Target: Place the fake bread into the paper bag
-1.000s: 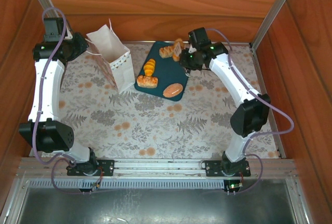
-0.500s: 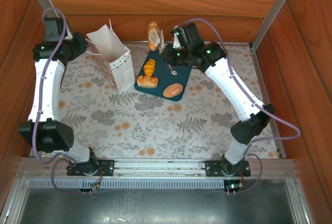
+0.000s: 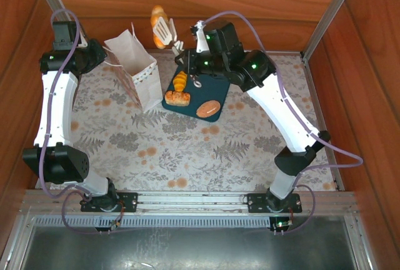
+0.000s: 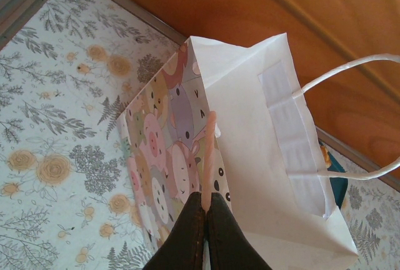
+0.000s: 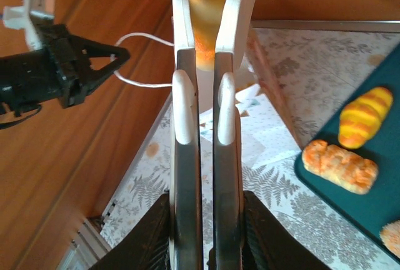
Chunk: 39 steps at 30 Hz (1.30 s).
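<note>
High over the table's back edge, my right gripper is shut on a golden-orange piece of fake bread, just right of the paper bag. In the right wrist view the white fingers clamp that bread. The white bag stands upright and open, and my left gripper is shut on the left handle of the bag. Three more breads lie on the teal tray: a striped one, a braided roll and an oval loaf.
Wooden walls close the table at the back and both sides, with metal posts in the back corners. The floral cloth covers the table. The left arm runs along the left side; the right arm arches over the tray's right edge.
The right gripper has lifted a bread off the tray's far end and carried it up and left toward the bag. The left gripper and bag have stayed put.
</note>
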Each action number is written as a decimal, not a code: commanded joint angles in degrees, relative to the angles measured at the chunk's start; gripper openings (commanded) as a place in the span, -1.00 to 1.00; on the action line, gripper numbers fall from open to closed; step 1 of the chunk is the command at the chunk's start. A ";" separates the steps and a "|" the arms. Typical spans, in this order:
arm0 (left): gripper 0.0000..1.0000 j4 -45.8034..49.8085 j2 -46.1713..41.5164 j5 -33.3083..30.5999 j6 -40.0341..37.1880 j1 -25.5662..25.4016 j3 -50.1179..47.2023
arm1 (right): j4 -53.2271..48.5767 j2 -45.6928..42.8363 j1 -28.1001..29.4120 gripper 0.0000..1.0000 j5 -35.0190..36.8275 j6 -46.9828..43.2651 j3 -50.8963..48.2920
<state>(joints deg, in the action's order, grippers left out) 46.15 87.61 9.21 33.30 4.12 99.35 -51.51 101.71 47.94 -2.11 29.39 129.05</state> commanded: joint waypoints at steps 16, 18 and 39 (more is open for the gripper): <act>-1.00 -0.01 -0.51 0.88 0.63 0.36 -0.39 | 3.27 13.79 5.86 -0.42 -6.68 -7.24 10.46; -1.00 -0.01 -0.65 0.85 0.63 0.32 -0.50 | 2.84 14.88 5.92 -0.41 -5.91 -7.42 11.21; -1.00 -0.22 -0.87 1.15 1.00 0.31 -0.52 | 1.86 20.32 4.09 -0.14 -1.26 -7.85 13.17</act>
<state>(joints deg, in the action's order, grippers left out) 46.15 87.61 9.34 33.50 4.12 99.35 -51.16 121.62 52.45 -4.21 22.37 139.85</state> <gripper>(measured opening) 0.057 0.420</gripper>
